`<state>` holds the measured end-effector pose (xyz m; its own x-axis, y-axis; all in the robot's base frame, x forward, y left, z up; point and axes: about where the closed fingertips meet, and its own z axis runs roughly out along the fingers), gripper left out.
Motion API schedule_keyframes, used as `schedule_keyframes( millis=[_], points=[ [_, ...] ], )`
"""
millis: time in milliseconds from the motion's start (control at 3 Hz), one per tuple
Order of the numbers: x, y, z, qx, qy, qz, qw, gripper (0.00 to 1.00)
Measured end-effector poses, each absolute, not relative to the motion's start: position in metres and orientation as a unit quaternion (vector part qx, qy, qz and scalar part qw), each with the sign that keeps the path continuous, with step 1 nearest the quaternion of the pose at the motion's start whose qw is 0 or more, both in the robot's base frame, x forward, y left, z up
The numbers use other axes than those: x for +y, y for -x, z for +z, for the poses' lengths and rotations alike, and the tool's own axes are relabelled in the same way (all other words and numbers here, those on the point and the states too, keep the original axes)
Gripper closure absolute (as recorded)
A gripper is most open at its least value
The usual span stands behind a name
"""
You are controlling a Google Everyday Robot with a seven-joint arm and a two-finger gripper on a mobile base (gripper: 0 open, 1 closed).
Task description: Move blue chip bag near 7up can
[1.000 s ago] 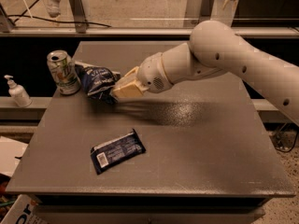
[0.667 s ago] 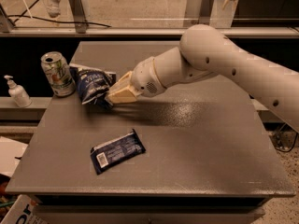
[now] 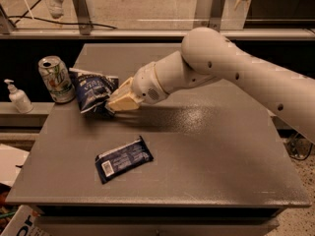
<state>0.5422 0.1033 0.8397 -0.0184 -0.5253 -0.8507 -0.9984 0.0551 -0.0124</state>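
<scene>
The blue chip bag (image 3: 92, 90) is a crumpled dark-blue foil bag with white print, at the table's left side. It leans against the 7up can (image 3: 56, 79), a silver-green can standing upright at the table's left edge. My gripper (image 3: 112, 105), with beige fingers, is at the bag's right lower edge and opening. The white arm reaches in from the right.
A flat dark bar wrapper with a white barcode label (image 3: 123, 158) lies on the grey table (image 3: 211, 151) near the front. A small white pump bottle (image 3: 18, 97) stands on a ledge left of the table. A shelf and glass lie behind.
My gripper has moved left with the chip bag. The bag now presses against the can, and the can has shifted a little left toward the table edge.
</scene>
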Motion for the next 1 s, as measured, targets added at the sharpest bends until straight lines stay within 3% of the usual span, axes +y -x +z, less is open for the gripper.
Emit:
schedule_keyframes(
  millis=[667, 1000],
  points=[
    [0.1066, -0.5423, 0.8381, 0.631, 0.604, 0.332, 0.355, 0.12],
    [0.1059, -0.5429, 0.8381, 0.632, 0.604, 0.331, 0.355, 0.0]
  ],
)
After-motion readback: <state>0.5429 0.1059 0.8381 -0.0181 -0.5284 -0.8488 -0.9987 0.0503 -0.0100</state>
